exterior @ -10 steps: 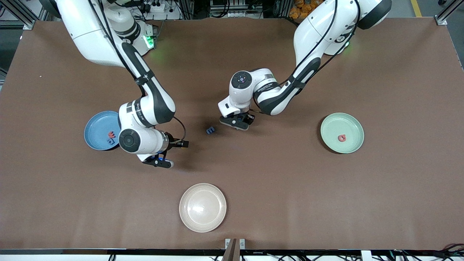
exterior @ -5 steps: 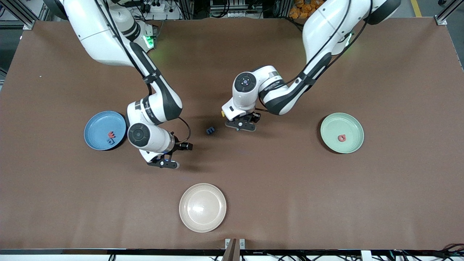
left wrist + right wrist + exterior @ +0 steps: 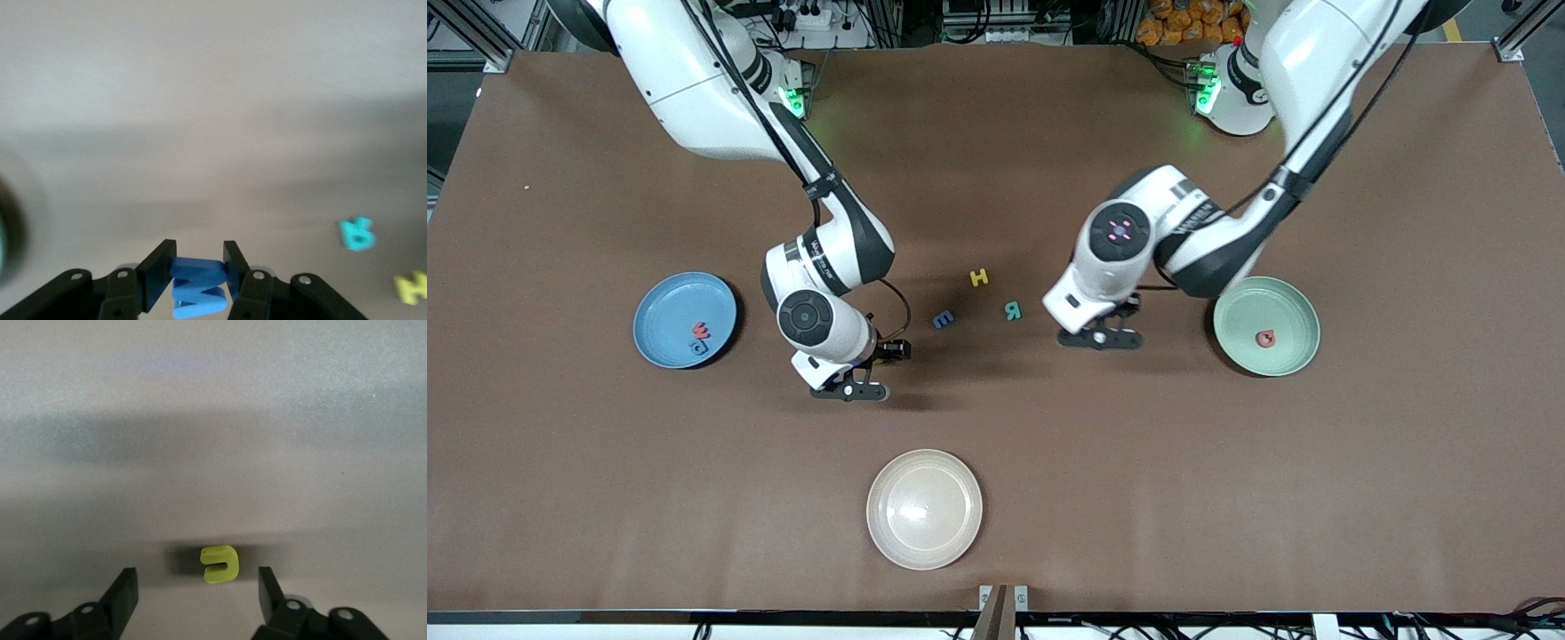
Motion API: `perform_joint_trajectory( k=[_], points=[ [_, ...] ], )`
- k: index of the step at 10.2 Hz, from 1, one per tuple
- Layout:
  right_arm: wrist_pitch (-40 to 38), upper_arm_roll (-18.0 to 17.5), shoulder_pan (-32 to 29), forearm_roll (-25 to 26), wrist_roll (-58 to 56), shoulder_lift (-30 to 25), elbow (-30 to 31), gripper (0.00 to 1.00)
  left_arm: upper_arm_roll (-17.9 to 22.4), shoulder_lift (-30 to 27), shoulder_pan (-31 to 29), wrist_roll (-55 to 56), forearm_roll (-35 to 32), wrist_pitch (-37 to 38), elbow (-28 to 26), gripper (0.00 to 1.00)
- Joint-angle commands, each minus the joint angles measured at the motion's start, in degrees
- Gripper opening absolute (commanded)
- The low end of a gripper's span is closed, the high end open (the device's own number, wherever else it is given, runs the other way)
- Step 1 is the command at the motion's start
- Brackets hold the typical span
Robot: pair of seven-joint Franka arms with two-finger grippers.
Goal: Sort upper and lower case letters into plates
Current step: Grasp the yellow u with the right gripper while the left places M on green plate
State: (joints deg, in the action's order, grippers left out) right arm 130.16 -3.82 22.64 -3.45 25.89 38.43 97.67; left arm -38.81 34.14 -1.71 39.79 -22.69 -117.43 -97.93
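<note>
My left gripper (image 3: 198,257) is shut on a blue foam letter (image 3: 200,288); it hangs over the table (image 3: 1100,339) beside the mint green plate (image 3: 1282,307), which holds a pink letter (image 3: 1264,338). My right gripper (image 3: 196,581) is open low over the table (image 3: 852,389), with a small yellow-green letter (image 3: 219,563) lying between its fingers. A yellow letter (image 3: 979,277), a teal letter (image 3: 1012,309) and a blue letter (image 3: 943,319) lie mid-table. The sky blue plate (image 3: 663,311) holds a red letter (image 3: 699,331) and a blue one (image 3: 698,348).
A cream-beige plate (image 3: 924,508) with nothing on it sits near the table's front edge, nearer the camera than the loose letters. Both arms reach down from the robots' side of the brown table.
The left arm has carried its blue letter toward the mint plate, uncovering the yellow and teal letters. The right arm has barely moved and its fingers have narrowed slightly.
</note>
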Motion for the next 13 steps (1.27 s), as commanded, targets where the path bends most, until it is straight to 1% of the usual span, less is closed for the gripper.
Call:
perform_joint_trajectory(
  k=[1, 2, 3, 4, 5, 6, 8, 10, 11, 12, 13],
  points=[
    [1.1, 0.5, 0.0, 1.1, 1.1, -0.3, 0.8, 0.76, -0.8, -3.4, -8.1, -7.4, 1.5, 5.1, -1.6, 0.0],
    [1.2, 0.5, -0.4, 1.3, 1.1, -0.3, 0.8, 0.76, -0.7, -3.6, -10.8, -9.8, 1.5, 7.8, -2.0, 0.0],
    [1.4, 0.5, -0.4, 1.3, 1.2, -0.2, 0.8, 0.76, -1.0, -3.5, -17.1, -13.6, 1.5, 7.9, -3.7, 0.0],
    [3.2, 0.5, 0.2, 1.3, 2.1, 0.3, 1.1, 0.75, -3.0, -3.7, -22.0, -18.7, 1.6, 8.3, -4.2, 0.0],
    [3.5, 0.5, 0.0, 1.2, 2.1, 0.5, 1.6, 0.75, -4.1, -3.8, -26.5, -21.5, 1.6, 8.3, -5.7, 0.0],
    [3.4, 0.5, -0.3, 1.3, 2.1, 0.4, 1.6, 0.75, -4.5, -3.8, -29.5, -22.6, 1.2, 7.9, -6.7, 0.0],
    [3.2, 0.5, -0.4, 1.3, 2.1, 0.4, 1.6, 0.7, -4.4, -3.6, -31.0, -23.2, 1.1, 7.5, -8.1, 0.0],
    [3.3, 0.5, -0.3, 1.2, 2.1, 0.4, 1.6, 0.64, -4.5, -3.2, -35.2, -23.3, 0.8, 3.7, -11.8, 0.0],
    [3.3, 0.5, -0.3, 1.2, 2.1, 0.4, 1.6, 0.62, -4.4, -3.1, -35.6, -23.3, 0.8, 3.4, -12.1, 0.0],
    [3.4, 0.5, -0.3, 1.2, 2.1, 0.4, 1.9, 0.57, -4.4, -2.7, -35.6, -23.2, 0.8, 3.3, -12.1, 0.64],
    [3.4, 0.5, -0.3, 1.2, 2.1, 0.4, 2.0, 0.54, -4.4, -2.3, -35.7, -23.3, 0.7, 3.0, -11.9, 1.0]
  ],
)
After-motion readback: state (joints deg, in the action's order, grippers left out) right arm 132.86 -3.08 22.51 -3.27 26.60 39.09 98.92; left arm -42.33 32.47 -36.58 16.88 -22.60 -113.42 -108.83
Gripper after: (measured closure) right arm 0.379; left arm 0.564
